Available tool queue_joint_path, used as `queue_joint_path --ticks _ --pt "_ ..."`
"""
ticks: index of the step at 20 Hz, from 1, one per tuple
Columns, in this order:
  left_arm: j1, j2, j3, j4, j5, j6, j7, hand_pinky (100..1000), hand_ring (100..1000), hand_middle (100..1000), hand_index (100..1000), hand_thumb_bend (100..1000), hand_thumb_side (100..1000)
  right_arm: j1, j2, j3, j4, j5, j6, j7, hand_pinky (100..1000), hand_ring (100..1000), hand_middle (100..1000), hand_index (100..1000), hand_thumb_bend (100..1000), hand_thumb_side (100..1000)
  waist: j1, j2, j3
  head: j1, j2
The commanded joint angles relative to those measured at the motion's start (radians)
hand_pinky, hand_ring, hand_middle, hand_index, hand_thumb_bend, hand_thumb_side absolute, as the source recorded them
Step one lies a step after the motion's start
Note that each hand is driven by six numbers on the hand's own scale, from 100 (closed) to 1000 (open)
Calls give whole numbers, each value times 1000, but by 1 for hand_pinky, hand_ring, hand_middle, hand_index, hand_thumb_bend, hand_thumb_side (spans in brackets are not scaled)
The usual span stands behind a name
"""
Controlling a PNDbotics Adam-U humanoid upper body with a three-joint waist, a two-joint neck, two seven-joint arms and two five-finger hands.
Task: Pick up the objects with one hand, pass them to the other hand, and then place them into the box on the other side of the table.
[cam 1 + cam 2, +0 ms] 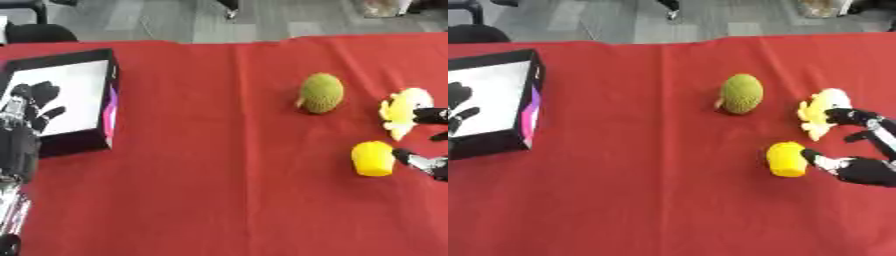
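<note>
Reaching in from the right edge, the right hand (859, 157) is spread wide, nothing held: its thumb touches or nearly touches the yellow block (786, 159), while an upper finger lies against the pale yellow toy (819, 116) just beyond. Which of the two is meant cannot be told. Farther in, well apart from the hand, a green spiky fruit (741, 93) rests on the red tablecloth (649, 190).

Across the table, the left hand (24, 107) is held with fingers relaxed and apart, empty, in front of the black box (63, 62), whose white interior shows nothing inside.

A slip is judged likely if the fingers are closed with both yellow things between them: one may be pushed away or both caught together, spoiling the handover. The block's rounded side may also be rolled off by the thumb before a grip is formed. The fruit could be nudged only by a wide sweep.

Counted: one block, one pale toy, one green fruit, one box, two hands. All three objects are yet to be passed.
</note>
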Motion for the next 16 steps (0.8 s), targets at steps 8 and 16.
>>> queue_joint_path --ticks 8,16 --pt "-2 41 3 -11 -7 -1 -1 831 907 735 799 129 844 -102 -174 -6 -15 -82 8 121 776 905 806 895 502 403 -24 -11 -6 -12 0" --pt "0 51 -2 -10 -10 1 -5 831 908 735 799 129 846 -130 -228 115 -15 -50 50 202 812 909 818 900 595 349 -33 -13 -10 -25 1"
